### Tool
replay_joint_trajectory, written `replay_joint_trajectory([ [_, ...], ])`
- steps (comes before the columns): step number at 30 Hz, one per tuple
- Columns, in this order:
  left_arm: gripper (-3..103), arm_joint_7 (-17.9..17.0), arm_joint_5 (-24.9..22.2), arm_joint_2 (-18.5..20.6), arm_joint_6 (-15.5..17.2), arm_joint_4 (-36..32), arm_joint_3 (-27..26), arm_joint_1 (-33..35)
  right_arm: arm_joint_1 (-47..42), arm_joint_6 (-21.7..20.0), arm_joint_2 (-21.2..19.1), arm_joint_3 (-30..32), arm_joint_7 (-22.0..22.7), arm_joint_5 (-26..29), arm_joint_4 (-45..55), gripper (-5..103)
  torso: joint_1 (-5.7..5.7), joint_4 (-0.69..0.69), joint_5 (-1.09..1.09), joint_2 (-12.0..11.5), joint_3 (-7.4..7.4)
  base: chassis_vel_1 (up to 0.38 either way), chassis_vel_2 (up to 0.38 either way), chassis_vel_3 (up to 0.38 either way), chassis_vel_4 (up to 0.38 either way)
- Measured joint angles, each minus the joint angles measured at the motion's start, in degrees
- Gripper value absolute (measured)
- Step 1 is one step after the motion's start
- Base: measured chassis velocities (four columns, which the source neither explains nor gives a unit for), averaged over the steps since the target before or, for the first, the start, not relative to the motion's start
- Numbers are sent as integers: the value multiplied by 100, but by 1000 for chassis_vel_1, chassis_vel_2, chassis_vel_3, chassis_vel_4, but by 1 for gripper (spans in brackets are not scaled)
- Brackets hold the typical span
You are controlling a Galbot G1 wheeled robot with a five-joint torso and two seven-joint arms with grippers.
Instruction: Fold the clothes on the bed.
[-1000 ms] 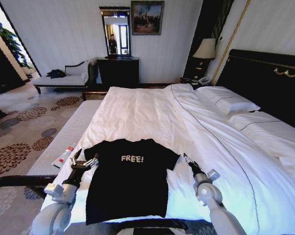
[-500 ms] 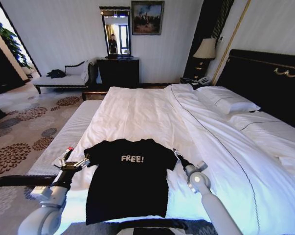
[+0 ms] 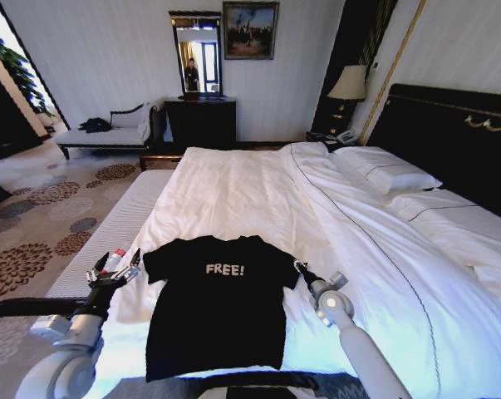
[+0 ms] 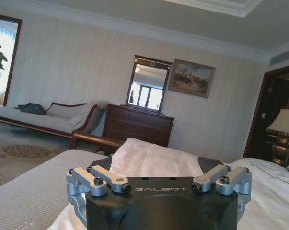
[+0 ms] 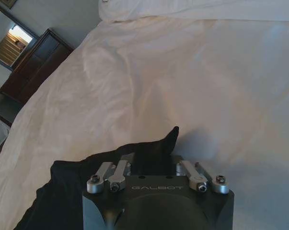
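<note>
The left gripper point(image 3: 113, 273), fingers spread wide and holding nothing, sits at lower left just beside the black T-shirt's point(image 3: 217, 303) sleeve. The right gripper point(image 3: 300, 268) meets the opposite sleeve at lower centre-right; its fingers are partly open. The shirt lies flat, "FREE!" upward, on the bed point(image 3: 258, 195).

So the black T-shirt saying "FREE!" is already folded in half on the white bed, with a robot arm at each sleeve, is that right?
Not quite. The black T-shirt is not folded: the head view shows it spread flat on the white bed, both sleeves out. The rest holds: the left end effector sits by one sleeve, and the right end effector is at the other.
</note>
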Motion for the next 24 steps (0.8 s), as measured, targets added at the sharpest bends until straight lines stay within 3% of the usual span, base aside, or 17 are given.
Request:
replay_joint_trajectory([
  [9,100,-19,-38,-6,32,49,20,-82,-115,97,16,81,118,-6,286,3,0,0,0,0,0,0,0,0,0],
  [14,100,-25,-37,-12,32,91,42,-134,-175,275,53,81,81,-82,504,1,0,0,0,0,0,0,0,0,0],
  [18,100,-117,-326,-35,148,13,52,-221,-170,458,65,-29,-63,-140,715,0,-1,0,-2,0,0,0,0,0,0],
  [21,100,-402,-1182,-107,575,-413,71,-414,-61,603,105,-278,-205,-172,875,0,0,0,0,0,0,0,0,0,0],
  [24,100,-462,-1375,-106,675,-601,76,-484,2,672,144,-458,-286,-218,930,0,0,0,1,0,0,0,0,0,0],
])
